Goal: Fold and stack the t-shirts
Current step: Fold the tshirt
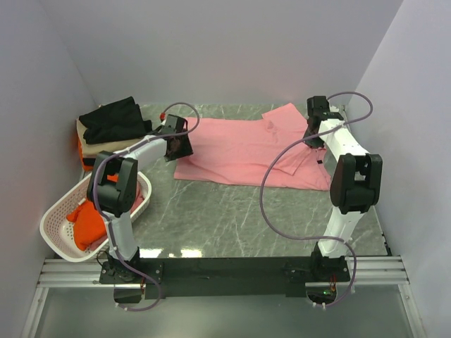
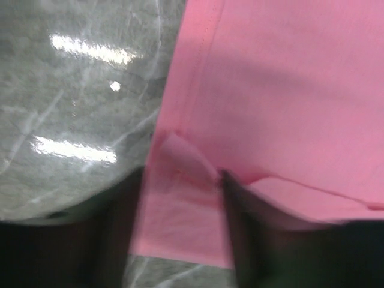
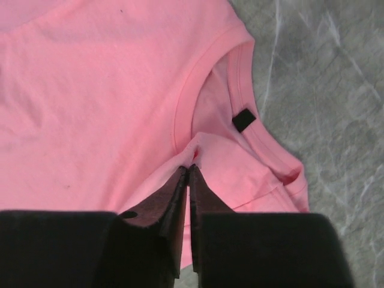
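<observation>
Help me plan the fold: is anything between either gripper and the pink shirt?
Nothing visible. The right gripper is shut on the pink shirt beside the collar. The left gripper sits open at the opposite edge, with cloth between its fingers. Nothing else lies on the shirt.

A pink t-shirt is partly folded, flanked by the left gripper at one edge and the right gripper at the other. A black shirt is stacked on a beige shirt beside a basket holding an orange-red shirt.

Pink t-shirt, grey veined table
</observation>
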